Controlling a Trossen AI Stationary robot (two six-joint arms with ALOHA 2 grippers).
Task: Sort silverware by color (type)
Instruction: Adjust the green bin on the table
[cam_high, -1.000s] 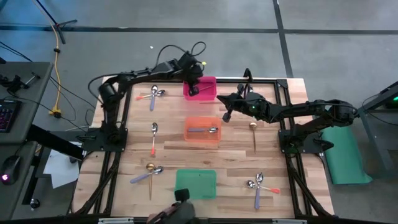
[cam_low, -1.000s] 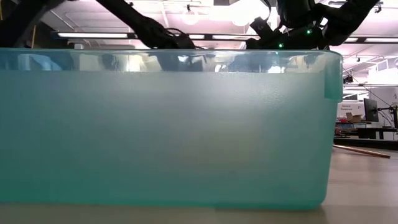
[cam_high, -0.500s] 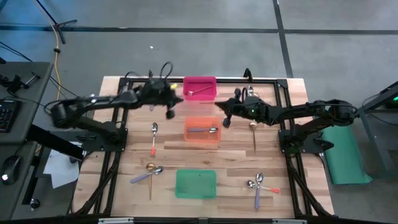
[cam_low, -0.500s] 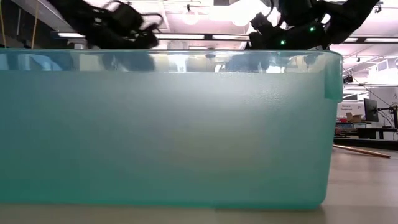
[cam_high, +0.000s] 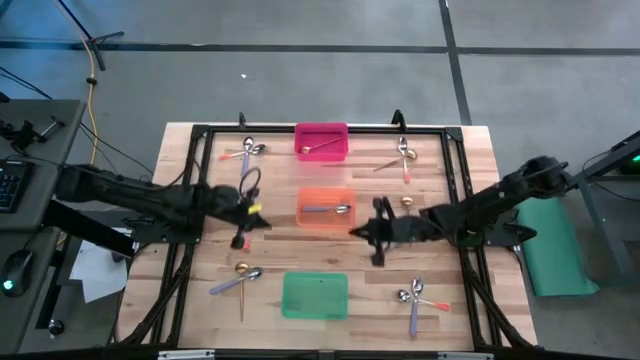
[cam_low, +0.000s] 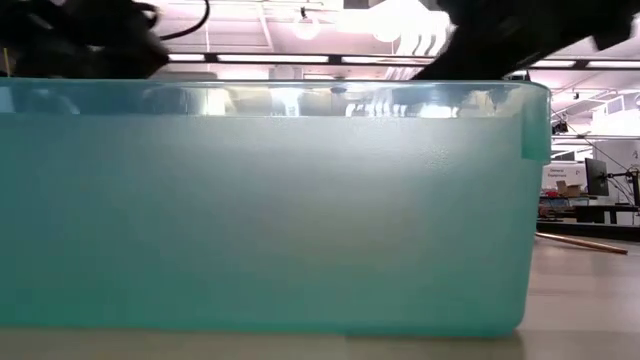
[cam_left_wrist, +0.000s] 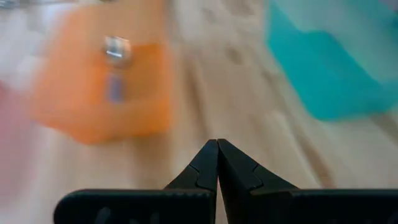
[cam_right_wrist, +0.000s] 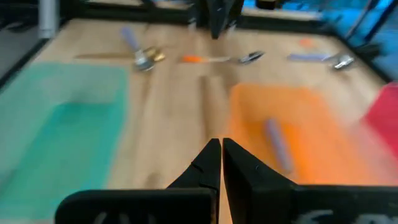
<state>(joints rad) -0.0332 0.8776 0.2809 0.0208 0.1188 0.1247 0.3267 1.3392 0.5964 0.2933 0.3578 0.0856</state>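
Note:
Both grippers are shut and hold nothing. My left gripper (cam_high: 255, 217) (cam_left_wrist: 217, 148) hovers left of the orange bin (cam_high: 326, 208), pointing toward the table's right; it partly covers an orange-handled spoon (cam_high: 246, 204). My right gripper (cam_high: 355, 232) (cam_right_wrist: 221, 148) hovers between the orange bin and the green bin (cam_high: 315, 295), pointing left. A purple-handled spoon (cam_high: 328, 209) (cam_right_wrist: 277, 146) lies in the orange bin, a gold spoon (cam_high: 318, 147) in the pink bin (cam_high: 321, 141). Other spoons lie flat on the table: pairs at far left (cam_high: 246, 153), far right (cam_high: 403, 157), near left (cam_high: 240, 276) and near right (cam_high: 416, 295), and a gold one (cam_high: 408, 202).
A black frame (cam_high: 300, 128) borders the wooden table. The three bins stand in a row down its middle. In the low view the green bin's wall (cam_low: 270, 200) fills nearly everything, with the arms dark above its rim. Bare wood lies between the bins and the spoon pairs.
My left gripper has swung from over the pink bin at the far edge toward the table's left and near side, leaving the gold spoon in that bin. My right gripper has moved from the far middle toward the near edge, uncovering the far-right spoon pair.

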